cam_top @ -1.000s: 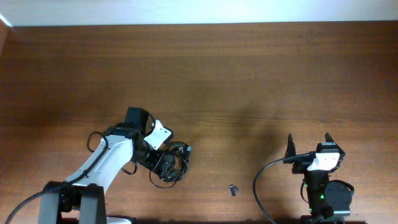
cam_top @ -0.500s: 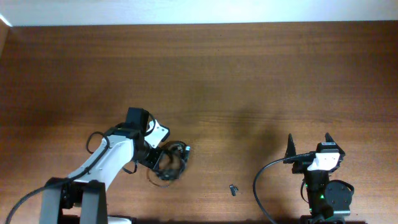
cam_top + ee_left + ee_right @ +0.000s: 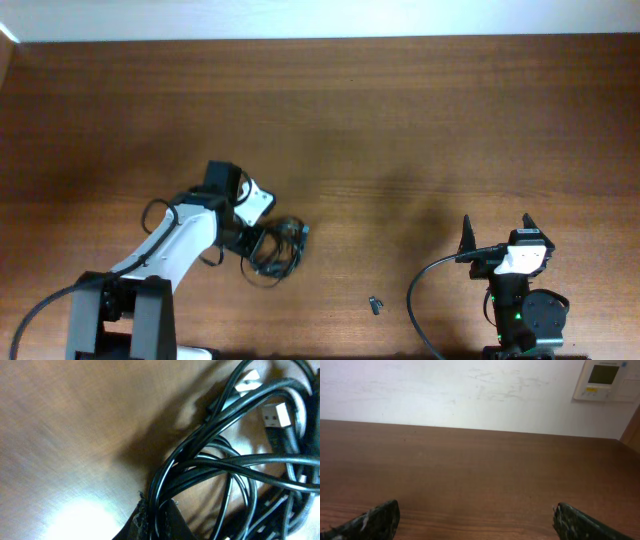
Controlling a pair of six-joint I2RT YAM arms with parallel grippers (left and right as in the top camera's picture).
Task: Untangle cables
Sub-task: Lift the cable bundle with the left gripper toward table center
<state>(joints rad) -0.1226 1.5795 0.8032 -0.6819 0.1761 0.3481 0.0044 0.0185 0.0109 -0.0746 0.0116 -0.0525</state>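
A tangled bundle of black cables (image 3: 277,250) lies on the wooden table left of centre. In the left wrist view the cables (image 3: 225,460) loop tightly over one another, with two silver USB plugs (image 3: 275,415) showing at the upper right. My left gripper (image 3: 246,240) is at the bundle's left side. Up close, the left gripper (image 3: 157,512) is shut on a couple of cable strands running between its dark fingers. My right gripper (image 3: 497,228) rests far to the right near the front edge, open, and in its own view the right gripper (image 3: 477,517) holds nothing.
A small dark loose piece (image 3: 375,304) lies on the table between the two arms, near the front edge. The right arm's own cable (image 3: 420,285) curves beside its base. A white wall with a wall panel (image 3: 606,379) stands beyond the table's far edge.
My left gripper has shut on strands of the cable bundle and moved slightly toward the table's far side. The right arm has not moved.
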